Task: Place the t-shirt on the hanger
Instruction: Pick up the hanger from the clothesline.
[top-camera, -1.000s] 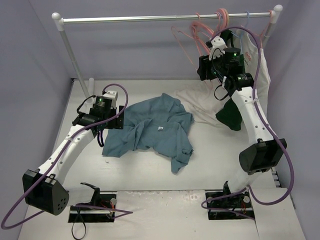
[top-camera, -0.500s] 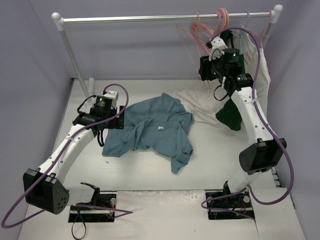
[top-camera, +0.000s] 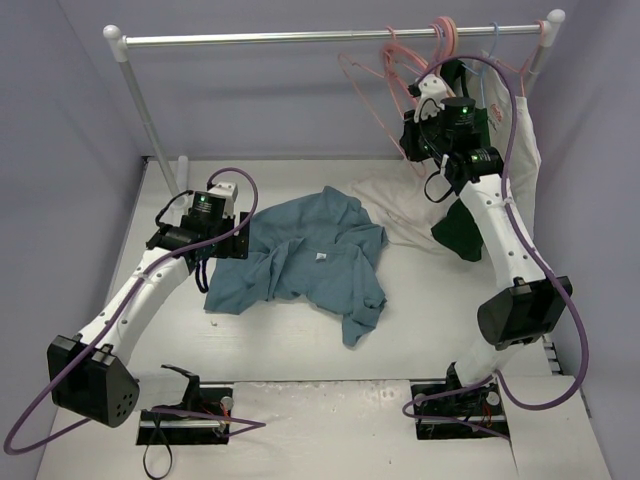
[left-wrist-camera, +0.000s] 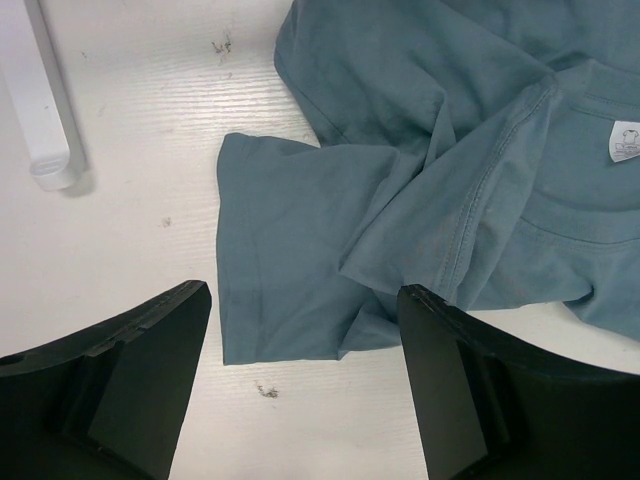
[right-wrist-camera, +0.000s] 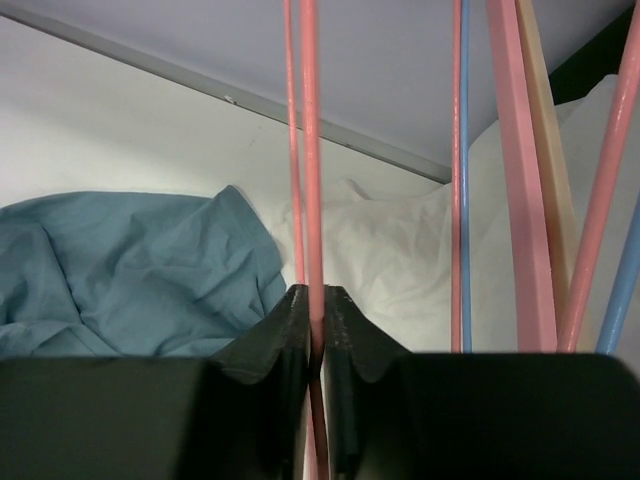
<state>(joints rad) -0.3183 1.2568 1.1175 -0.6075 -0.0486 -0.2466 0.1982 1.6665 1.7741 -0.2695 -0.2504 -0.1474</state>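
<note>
The teal-blue t-shirt (top-camera: 300, 262) lies crumpled on the table, its white neck label facing up; it also shows in the left wrist view (left-wrist-camera: 430, 170) and the right wrist view (right-wrist-camera: 130, 270). My left gripper (top-camera: 228, 240) hovers open over the shirt's left sleeve edge, jaws wide apart (left-wrist-camera: 305, 390). My right gripper (top-camera: 412, 135) is raised near the rail and shut on a thin bar of a pink hanger (top-camera: 368, 85), which hangs from the rail and is swung out to the left. In the right wrist view the pink bar (right-wrist-camera: 311, 150) runs straight up from between the closed fingers (right-wrist-camera: 315, 325).
A rail (top-camera: 320, 38) on white posts spans the back. More pink hangers and a pale blue hanger (top-camera: 494, 45) hang at its right end, with a white sleeveless top (top-camera: 515, 140) and a dark green garment (top-camera: 460, 230). White cloth (top-camera: 392, 205) lies on the table.
My right gripper has closed on the pink hanger's thin bar. The left arm and the shirt have not moved.
</note>
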